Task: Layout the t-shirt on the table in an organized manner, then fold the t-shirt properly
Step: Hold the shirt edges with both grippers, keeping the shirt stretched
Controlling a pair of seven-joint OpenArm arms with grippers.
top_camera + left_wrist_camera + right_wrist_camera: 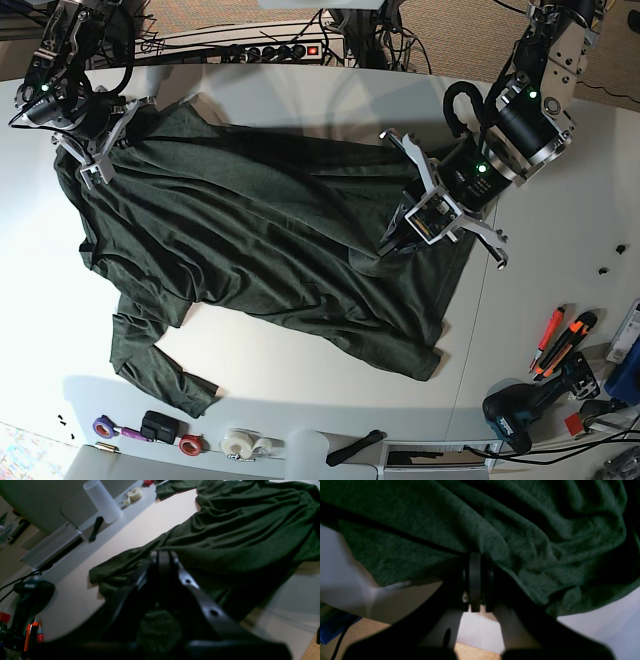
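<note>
Green knit everywhere: the t-shirt (pixel 270 240) lay spread across the middle of the table (pixel 540 330), wrinkled, its long axis running from the far left corner down toward the near right. One cuffed sleeve trailed off toward the near left corner, close to the near edge. And both arms were on it! The right gripper (pixel 92 150) sat at the far left corner of the cloth, jaws pressed together with a pinch of fabric between them; its own wrist view showed the knit draped right over the closed tips (pixel 475 580). The left gripper (pixel 425 225) was over by the cloth's right-hand edge, nearer the table's middle, jaws likewise clamped tight on a fold, cloth bunched around them (pixel 162 562). So the shirt stretched between the two grips, its bulk toward the near edge from both. My read: still laying out, no fold begun, and the coming pull should draw the two held points apart to flatten those ridges. No containers held anything here.
</note>
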